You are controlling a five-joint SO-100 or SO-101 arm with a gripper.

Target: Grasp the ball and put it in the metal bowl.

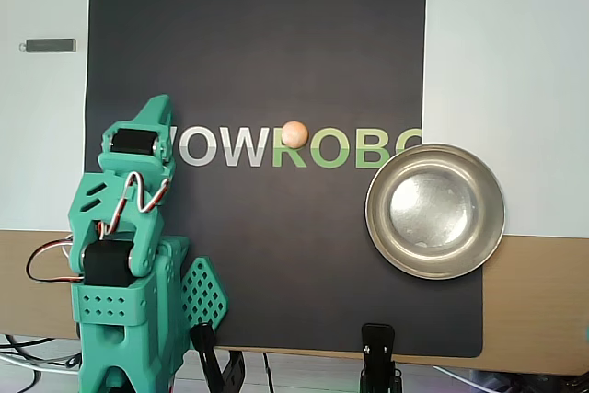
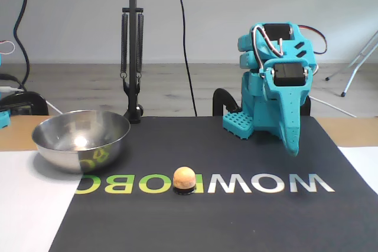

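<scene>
In the overhead view the ball [image 1: 294, 133] lies on the mat [image 1: 258, 34], well right of the gripper [image 1: 156, 108]. The bowl [image 1: 435, 212] sits farther right, nearer the camera's bottom edge, straddling the mat's edge. In the fixed view the ball [image 2: 183, 177] lies between bowl [image 2: 81, 140] and gripper [image 2: 291, 146].

Arm [image 2: 273, 81] folded over base, hand [image 2: 292, 149] closed, tip down.
</scene>
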